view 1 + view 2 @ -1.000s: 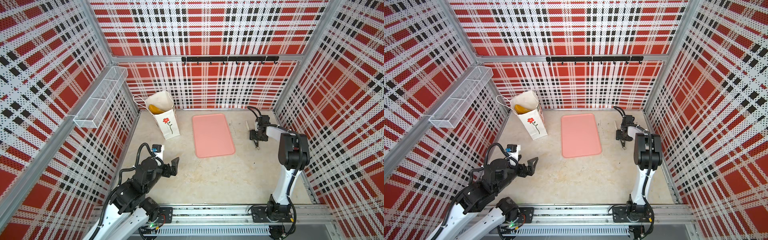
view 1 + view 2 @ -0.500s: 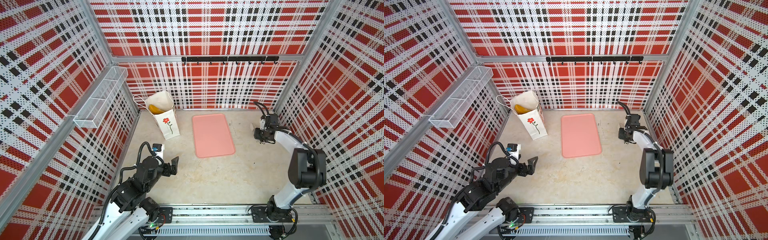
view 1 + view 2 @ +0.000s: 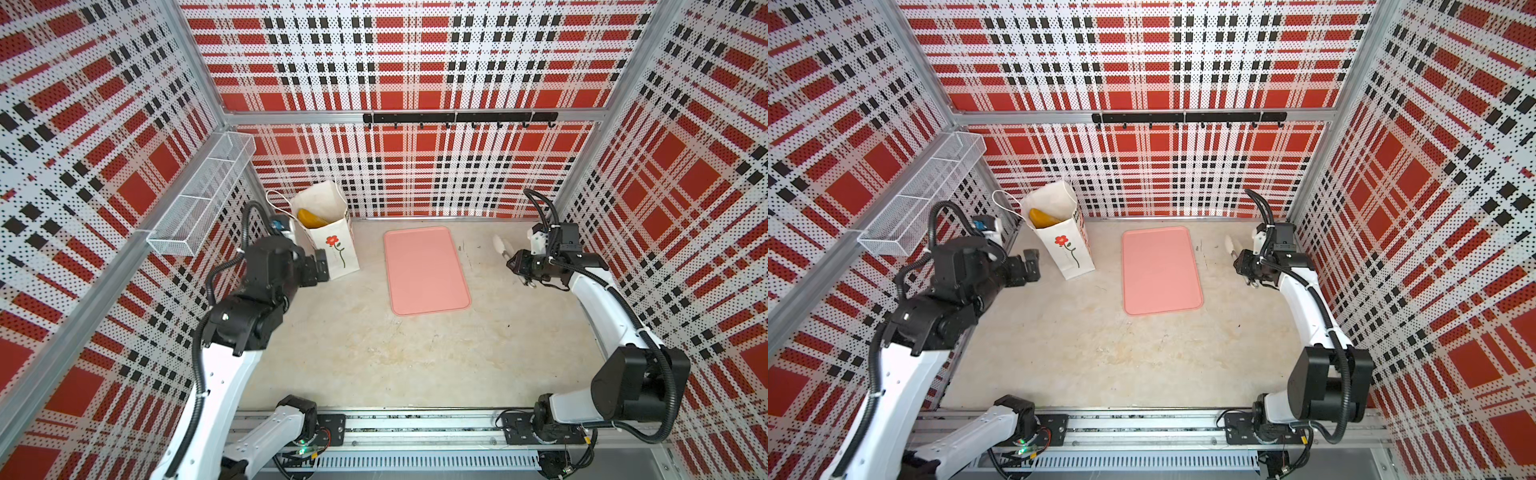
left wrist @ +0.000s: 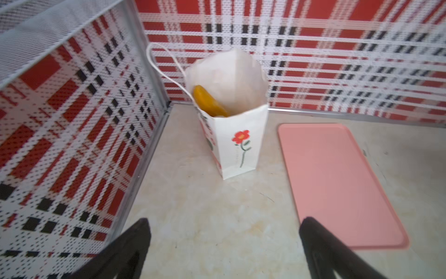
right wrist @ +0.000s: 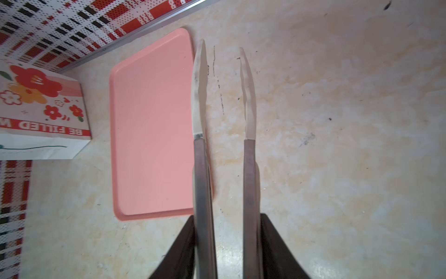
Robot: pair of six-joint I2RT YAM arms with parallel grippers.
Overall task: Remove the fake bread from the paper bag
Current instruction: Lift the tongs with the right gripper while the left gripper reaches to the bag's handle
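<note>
The white paper bag [image 3: 332, 245] [image 3: 1065, 249] [image 4: 239, 145] [image 5: 41, 108] stands upright at the back left, mouth open. One golden piece of fake bread [image 3: 311, 218] [image 3: 1042, 218] [image 4: 208, 102] shows inside its mouth; anything deeper is hidden. My left gripper [image 3: 322, 266] [image 3: 1032, 259] [image 4: 223, 224] hangs open just in front and left of the bag, not touching it. My right gripper [image 3: 515, 264] [image 3: 1239, 264] [image 5: 228, 217] is shut on metal tongs [image 5: 200, 169] [image 3: 500, 245] with pale tips, right of the tray. The tong tips stand apart with nothing between them.
A flat pink tray [image 3: 424, 270] [image 3: 1160, 270] [image 4: 337, 181] [image 5: 152, 132] lies on the table between the bag and the tongs. A wire mesh basket [image 3: 203, 195] juts from the left wall above the left arm. A black hook rail [image 3: 457, 118] runs along the back wall.
My left arm has risen and swung back toward the bag, its gripper still open. The right arm's elbow has swung out to the right; its gripper has risen with the tongs.
</note>
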